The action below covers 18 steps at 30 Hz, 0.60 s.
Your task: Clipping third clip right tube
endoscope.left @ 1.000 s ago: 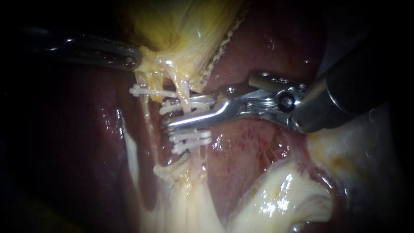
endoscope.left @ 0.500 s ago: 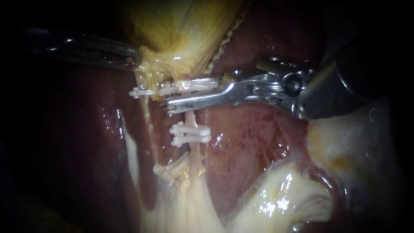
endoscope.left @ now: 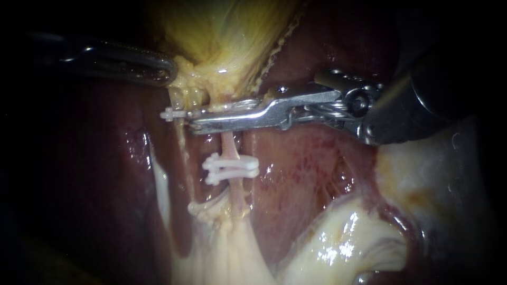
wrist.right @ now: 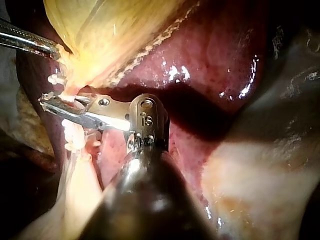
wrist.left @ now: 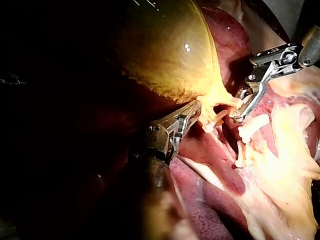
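Third clip (endoscope.left: 171, 113) closing on the right tube (endoscope.left: 228, 148) under the gallbladder (endoscope.left: 227, 37).
Endoscope: the pincer of my right instrument (endoscope.left: 194, 119) clamps the clip across it (other clips (endoscope.left: 232, 168) sit lower). Left wrist: my left instrument (wrist.left: 196, 111) grips the gallbladder. Right wrist: same clamp; next, I judge, release and back straight out.

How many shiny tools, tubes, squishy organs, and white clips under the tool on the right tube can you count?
Instruments: 2 (left instrument, right instrument)
Tubes: 2 (left tube, right tube)
Organs: 2 (liver, gallbladder)
Clips on the right tube below the right instrument: 2
Total: 8
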Motion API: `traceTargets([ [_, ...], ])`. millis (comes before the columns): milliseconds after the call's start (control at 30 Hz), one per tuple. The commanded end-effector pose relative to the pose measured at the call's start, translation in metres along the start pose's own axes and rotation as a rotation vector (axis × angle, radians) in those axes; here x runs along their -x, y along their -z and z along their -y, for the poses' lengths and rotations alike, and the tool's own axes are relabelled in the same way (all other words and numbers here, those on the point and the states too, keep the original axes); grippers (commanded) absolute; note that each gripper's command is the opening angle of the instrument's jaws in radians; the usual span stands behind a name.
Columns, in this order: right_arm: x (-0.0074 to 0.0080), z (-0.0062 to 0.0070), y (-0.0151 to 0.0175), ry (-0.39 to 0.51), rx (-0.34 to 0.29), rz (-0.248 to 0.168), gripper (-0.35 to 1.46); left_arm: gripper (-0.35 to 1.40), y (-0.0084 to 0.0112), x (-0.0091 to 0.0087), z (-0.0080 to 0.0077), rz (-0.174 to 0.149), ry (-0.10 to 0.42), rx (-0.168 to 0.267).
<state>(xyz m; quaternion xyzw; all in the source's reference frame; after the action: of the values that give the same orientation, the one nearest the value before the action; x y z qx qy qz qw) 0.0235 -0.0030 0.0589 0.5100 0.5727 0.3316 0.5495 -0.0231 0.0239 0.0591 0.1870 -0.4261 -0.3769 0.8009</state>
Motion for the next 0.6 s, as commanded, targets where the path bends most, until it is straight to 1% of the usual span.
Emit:
traceTargets([
  [33,-0.0002,0.0000,0.0000,-0.007,0.003,0.000,-0.35,-0.35,0.0000,0.0000,0.0000,0.000,0.000,0.001],
  [167,-0.0001,0.0000,0.0002,-0.007,-0.013,0.024,-0.35,-0.35,0.0000,0.0000,0.0000,0.000,0.000,0.000],
  [600,0.0000,-0.0001,0.0002,-0.006,-0.013,0.025,-0.35,-0.35,0.0001,0.0001,-0.0001,0.000,0.000,-0.001],
])
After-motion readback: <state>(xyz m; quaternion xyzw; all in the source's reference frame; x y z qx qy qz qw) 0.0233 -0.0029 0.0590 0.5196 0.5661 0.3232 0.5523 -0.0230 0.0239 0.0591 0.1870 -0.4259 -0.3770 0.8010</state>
